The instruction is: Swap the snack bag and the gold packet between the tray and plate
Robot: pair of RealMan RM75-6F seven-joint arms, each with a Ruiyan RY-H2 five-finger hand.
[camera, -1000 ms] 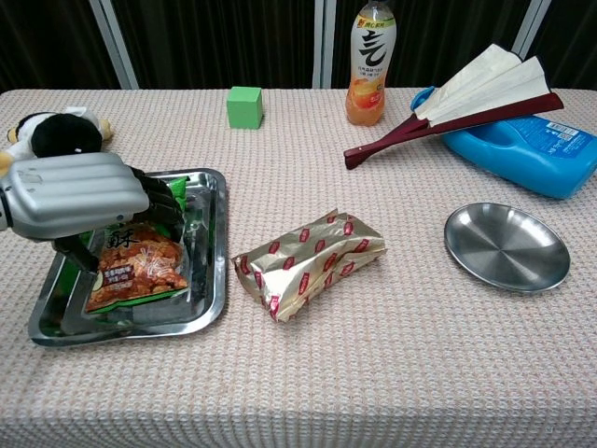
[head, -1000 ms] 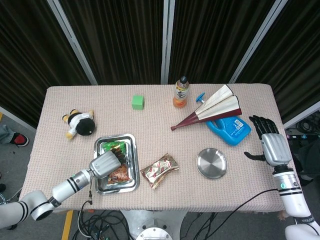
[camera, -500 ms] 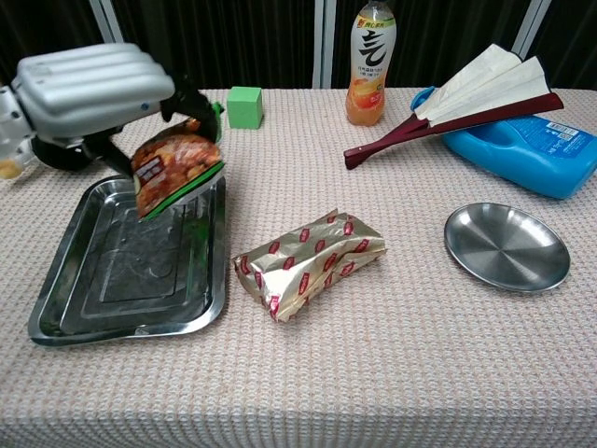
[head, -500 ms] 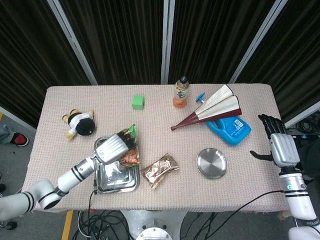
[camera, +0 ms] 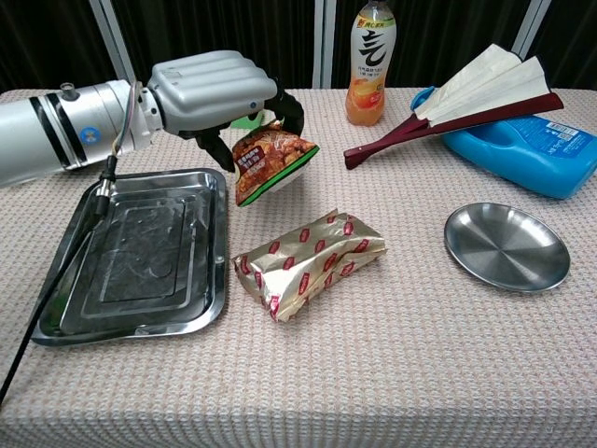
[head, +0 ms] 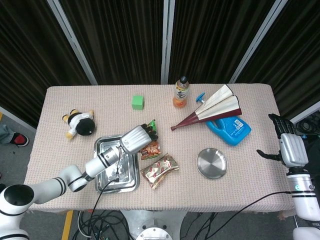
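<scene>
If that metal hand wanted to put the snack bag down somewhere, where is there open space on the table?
The round plate is bare, and so is the tray the left hand holds the snack bag beside. Open cloth runs along the near edge and between the gold packet and the plate. The far right is crowded: bottle, fan, blue jug.

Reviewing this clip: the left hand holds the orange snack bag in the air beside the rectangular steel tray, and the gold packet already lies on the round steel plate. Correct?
Not quite. The gold packet lies on the tablecloth between the rectangular steel tray and the round steel plate, which holds nothing, as the chest view shows. The left hand does hold the orange snack bag aloft beside the tray.
</scene>
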